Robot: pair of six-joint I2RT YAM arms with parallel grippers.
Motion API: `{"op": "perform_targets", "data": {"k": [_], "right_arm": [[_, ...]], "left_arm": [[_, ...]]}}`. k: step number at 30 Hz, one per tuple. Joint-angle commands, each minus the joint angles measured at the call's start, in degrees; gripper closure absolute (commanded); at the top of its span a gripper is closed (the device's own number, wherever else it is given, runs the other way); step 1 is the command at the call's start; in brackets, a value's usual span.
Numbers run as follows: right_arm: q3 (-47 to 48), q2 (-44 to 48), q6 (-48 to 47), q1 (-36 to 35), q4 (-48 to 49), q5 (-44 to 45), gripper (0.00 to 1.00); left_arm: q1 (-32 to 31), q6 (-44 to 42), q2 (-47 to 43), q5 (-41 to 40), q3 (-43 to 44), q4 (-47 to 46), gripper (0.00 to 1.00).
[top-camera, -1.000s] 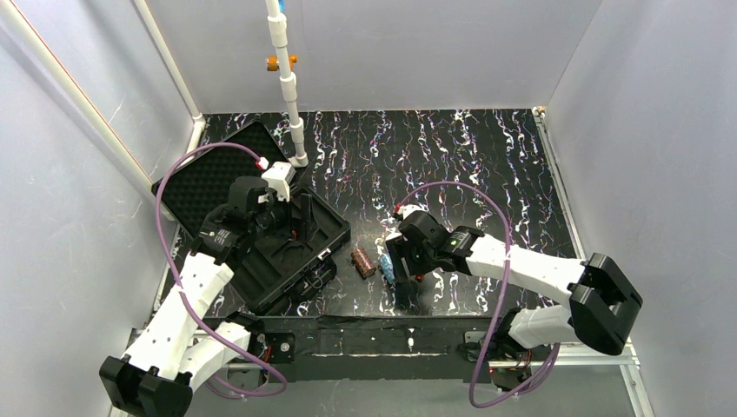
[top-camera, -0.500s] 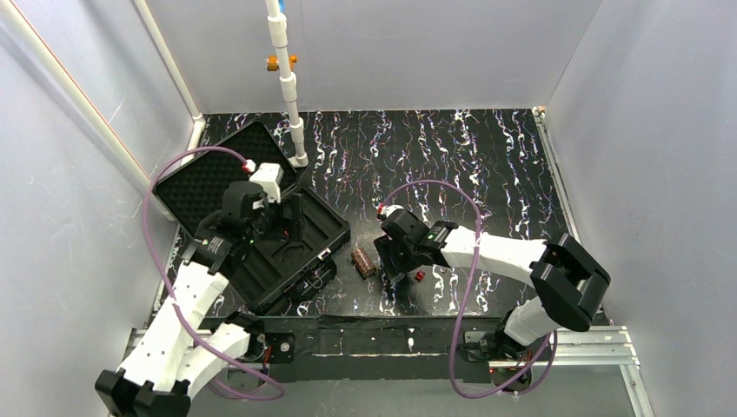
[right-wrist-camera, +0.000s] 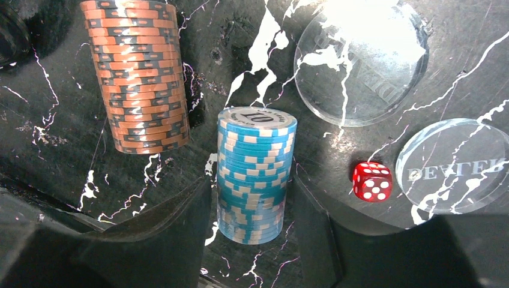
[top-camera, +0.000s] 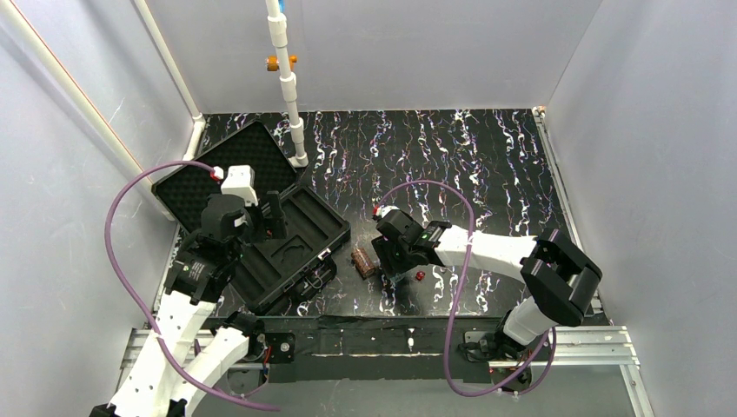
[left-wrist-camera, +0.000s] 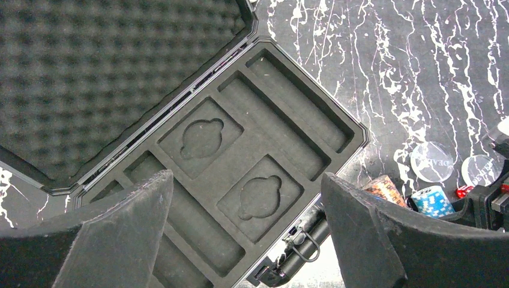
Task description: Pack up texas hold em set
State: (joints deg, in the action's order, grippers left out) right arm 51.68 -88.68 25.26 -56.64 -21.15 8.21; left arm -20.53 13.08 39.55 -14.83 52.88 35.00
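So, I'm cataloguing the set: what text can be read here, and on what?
"10": on the end chip of the blue-white chip stack.
"DEALER": on the clear disc beside the red die.
The other clear disc: seemingly the same word, washed out by glare.
Brown chip stack: edge stripes only, no text.

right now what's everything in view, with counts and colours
case: one, black, open on the table's left side, visible foam slots empty
brown chip stack: one, orange-brown, on the table right of the case
blue chip stack: one, blue and white, lying on its side beside the brown one
clear discs: two, see-through, flat on the table past the chips
die: one, red, beside one disc
table: one, black with white marbling
pipe: one, white, upright at the far edge
left claw: one, black, open, above the case
right claw: one, black, fingers either side of the blue chip stack, grip unclear
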Motion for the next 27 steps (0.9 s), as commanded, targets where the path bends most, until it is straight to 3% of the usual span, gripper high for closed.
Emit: {"op": "perform_targets", "data": {"k": [1,6,17,27], "right_arm": [[2.11,-0.78,-0.44,-0.56,1.28,0.19,0.41],[1.84,-1.0,-0.38,-0.83,1.35,0.35,0.45],[4.15,1.17,-0.97,-1.1,-1.36,0.56,0.82],[9.68,3.72,-2.15,-1.1,-5.32,0.96,0.98]], "left_arm": [[-0.04,0.2,0.11,-1.96,0.82,0.88,0.07],[-0.09,0.1,0.39,-1.4,0.75,0.86,0.07],[-0.11,-0.16,0.31,-0.11,0.77,0.59,0.07],[-0.05,-0.25,-0.84,-0.2,0.6,0.34,0.07]]}}
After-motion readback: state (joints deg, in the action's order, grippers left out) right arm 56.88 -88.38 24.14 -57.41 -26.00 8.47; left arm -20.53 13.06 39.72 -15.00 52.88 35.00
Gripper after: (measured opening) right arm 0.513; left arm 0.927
